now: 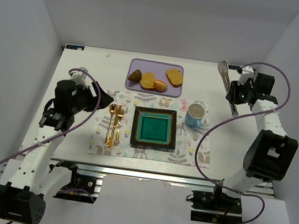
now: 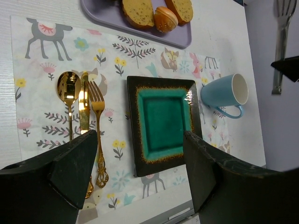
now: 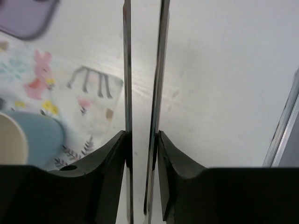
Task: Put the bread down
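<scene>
Several bread pieces (image 1: 174,76) lie on a purple tray (image 1: 135,63) at the back of the table; they also show in the left wrist view (image 2: 138,10). A green square plate (image 1: 155,128) with a dark rim sits empty on the placemat, and shows in the left wrist view (image 2: 163,123). My right gripper (image 1: 233,96) is shut on metal tongs (image 1: 223,71), held above the table right of the mug; in the right wrist view the gripper (image 3: 141,140) squeezes the two tong arms (image 3: 159,70). My left gripper (image 2: 140,154) is open and empty, above the back-left of the placemat.
A blue mug (image 1: 194,115) stands on the placemat (image 1: 149,154) right of the plate. A gold spoon, knife and fork (image 1: 114,124) lie left of the plate. White walls close in the sides and back.
</scene>
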Tool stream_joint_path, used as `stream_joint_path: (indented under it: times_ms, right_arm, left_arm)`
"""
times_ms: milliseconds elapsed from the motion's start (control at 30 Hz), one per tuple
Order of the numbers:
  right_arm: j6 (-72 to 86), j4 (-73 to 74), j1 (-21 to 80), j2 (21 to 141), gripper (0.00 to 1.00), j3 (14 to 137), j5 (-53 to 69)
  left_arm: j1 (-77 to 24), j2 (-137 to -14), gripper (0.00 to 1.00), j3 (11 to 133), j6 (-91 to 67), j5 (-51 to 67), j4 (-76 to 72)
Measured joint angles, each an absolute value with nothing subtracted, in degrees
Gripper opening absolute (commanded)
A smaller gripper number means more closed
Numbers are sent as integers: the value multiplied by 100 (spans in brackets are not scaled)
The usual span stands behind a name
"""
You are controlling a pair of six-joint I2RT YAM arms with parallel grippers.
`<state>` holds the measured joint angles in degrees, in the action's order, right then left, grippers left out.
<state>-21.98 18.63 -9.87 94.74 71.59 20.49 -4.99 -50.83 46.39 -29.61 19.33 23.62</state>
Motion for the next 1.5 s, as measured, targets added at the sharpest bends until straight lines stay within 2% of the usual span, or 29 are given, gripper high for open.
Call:
stream_joint_path:
  times_ms: [67,167,567,933,1200,1500]
  right_arm:
    - [-2097,1837,-801,9419,43,7459,2180]
    - [-1962,1806,-495,9397,44,7714,2355]
    - [-1614,1890,233,9701,40,8313,2561]
    - [-1975,2117,1431,10342,40,8694,2106]
    - [-2401,2425,1632,10621,39,8851,1885]
    - [-2593,2545,1649,10276,41,8759,2209]
  left_arm:
    - [-499,-5085,83,4654,-2963,1933,2373]
    - [-499,-5085,83,4720,-2958,1931,2408]
    - [-499,-4987,83,4821,-2987,1887,2565]
    - [-499,-4825,83,4851,-2989,1815,2801]
    - [-499,-4654,83,4851,-3006,1715,2980]
    - [-499,-4628,83,4851,-3052,1695,2998]
